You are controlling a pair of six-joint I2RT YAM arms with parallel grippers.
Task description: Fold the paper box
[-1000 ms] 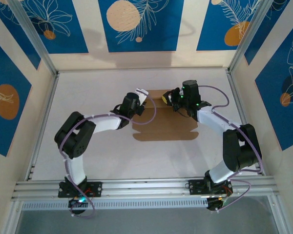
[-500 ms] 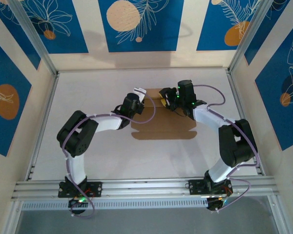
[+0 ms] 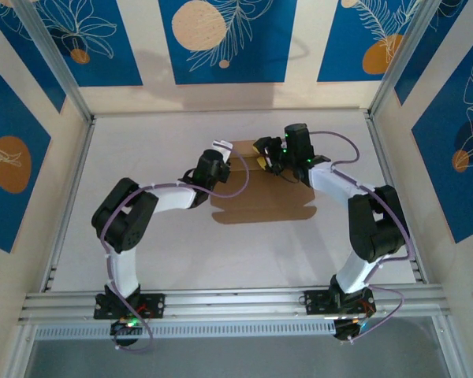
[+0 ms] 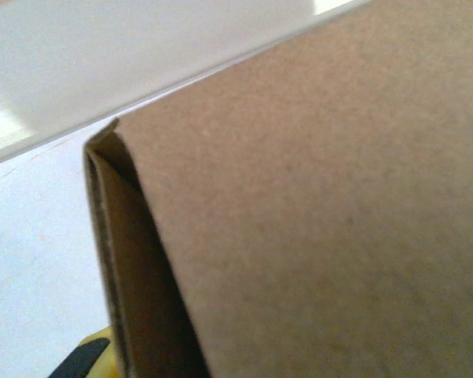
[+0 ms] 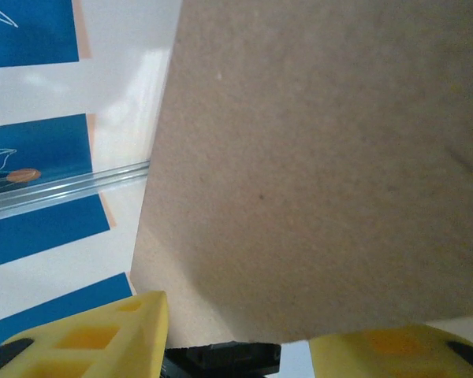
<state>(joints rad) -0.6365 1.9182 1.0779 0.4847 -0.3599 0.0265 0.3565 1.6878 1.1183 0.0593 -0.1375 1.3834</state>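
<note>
1. We are observing the left gripper reaching over the far left corner of the paper box, with its pale tip just beside that corner. From the left wrist camera we are seeing the brown sheet very close, with a folded edge at its left and a bit of one yellow finger below it. We cannot tell whether this gripper is clenched or released.
2. We are recording the paper box lying mostly flat on the white table, between the two arms and towards the far side, its notched near edge facing the bases.
3. We are observing the right gripper sitting at the far edge of the box, near the left gripper. At the right wrist, its two yellow fingers are standing wide apart, released, with a brown panel rising in the gap between them.
</note>
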